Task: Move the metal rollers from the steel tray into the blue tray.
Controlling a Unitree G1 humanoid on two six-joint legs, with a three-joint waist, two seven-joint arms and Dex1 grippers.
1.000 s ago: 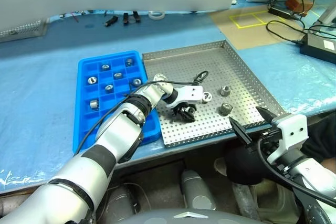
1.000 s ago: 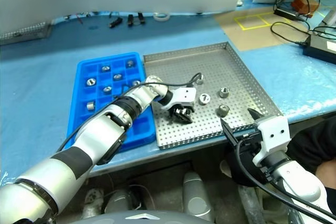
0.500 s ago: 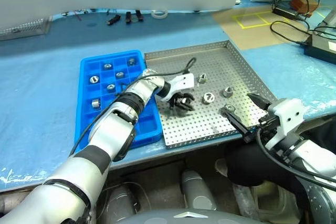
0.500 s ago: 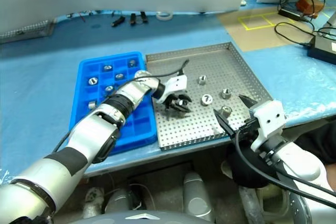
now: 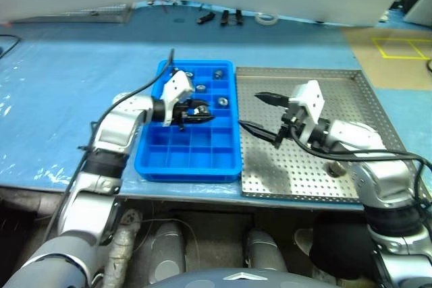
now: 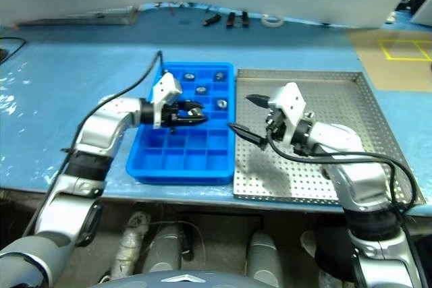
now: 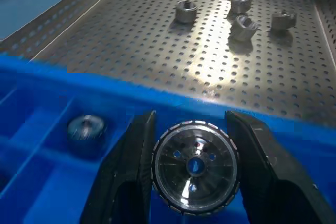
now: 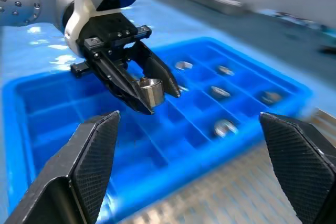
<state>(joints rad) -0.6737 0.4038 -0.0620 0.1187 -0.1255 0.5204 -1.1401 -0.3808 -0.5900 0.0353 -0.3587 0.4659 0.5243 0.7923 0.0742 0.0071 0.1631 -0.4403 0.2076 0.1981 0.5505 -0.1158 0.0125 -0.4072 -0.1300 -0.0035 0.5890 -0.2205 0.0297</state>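
My left gripper (image 5: 197, 114) hovers over the middle compartments of the blue tray (image 5: 189, 161), shut on one shiny metal roller (image 7: 195, 165), whose side also shows between the black fingers in the right wrist view (image 8: 151, 92). Several rollers (image 5: 221, 102) lie in the blue tray's far compartments. More rollers (image 7: 244, 26) lie on the perforated floor of the steel tray (image 5: 317, 183), which sits directly right of the blue tray. My right gripper (image 5: 252, 111) hangs open and empty above the steel tray's left side, pointing toward the left gripper.
Small dark tools (image 5: 217, 16) and a white tape roll (image 5: 268, 17) lie at the back of the blue-covered table. A wire rack (image 5: 94, 13) sits at the back left. A yellow taped square (image 5: 405, 46) marks the surface at the right.
The camera has swung left. My left gripper carried the roller from the steel tray leftward and up to above the blue tray. My right gripper rose and moved in over the steel tray, still open.
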